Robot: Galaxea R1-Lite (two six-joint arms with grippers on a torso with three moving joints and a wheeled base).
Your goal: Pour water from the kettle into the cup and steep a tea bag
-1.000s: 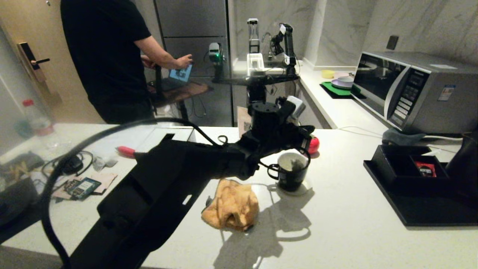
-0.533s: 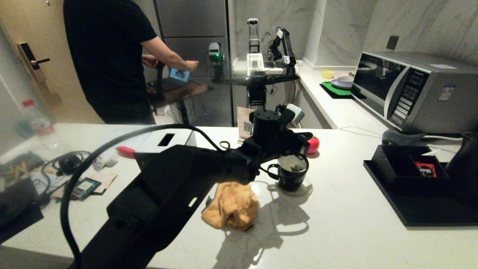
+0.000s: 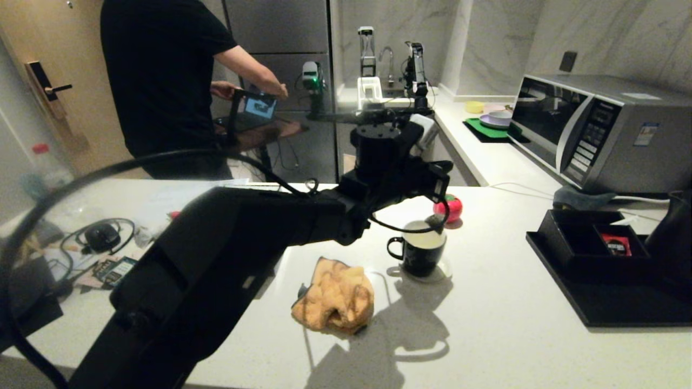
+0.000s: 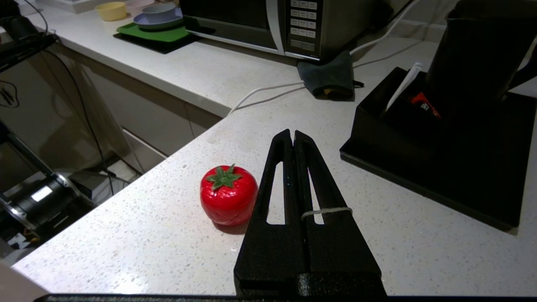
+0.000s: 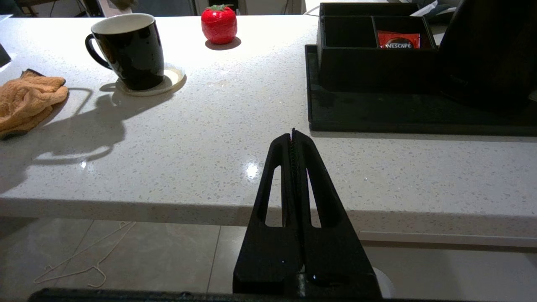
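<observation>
My left claw (image 4: 292, 138) hangs above the black ceramic mug with the white inside (image 3: 420, 251), its two black fingers pressed flat together. A thin pale string (image 4: 326, 212) is looped across one finger, and in the head view a small dark tea bag (image 3: 434, 220) hangs at the mug's rim, just under my wrist; whether it touches the rim I cannot tell. So this claw is clenched on the string of that bag.

The mug stands upright on a small pale round coaster (image 3: 444, 272) near the middle of the white speckled worktop (image 3: 503, 335), its loop handle turned toward my left. Just behind it, toward the worktop's far edge, sits a small red tomato-shaped object with a green leaf top (image 3: 448, 208). A crumpled orange cloth (image 3: 335, 294) lies beside the mug, nearer the front edge.

The large matte black plastic kettle (image 3: 673, 237) stands at the right edge of the worktop on a flat black tray (image 3: 605, 308), well apart from the mug. Next to it on the tray is a low black compartment box (image 3: 586, 235) with a red sachet (image 3: 615, 244) in one compartment.

My right claw (image 5: 293, 138) is parked low in front of the worktop's front edge, fingers clamped together with nothing between them.

A silver microwave (image 3: 600, 129) sits on the counter behind the kettle. Beyond the far edge a person in a black shirt (image 3: 162, 81) stands with a hand at a small screen.
</observation>
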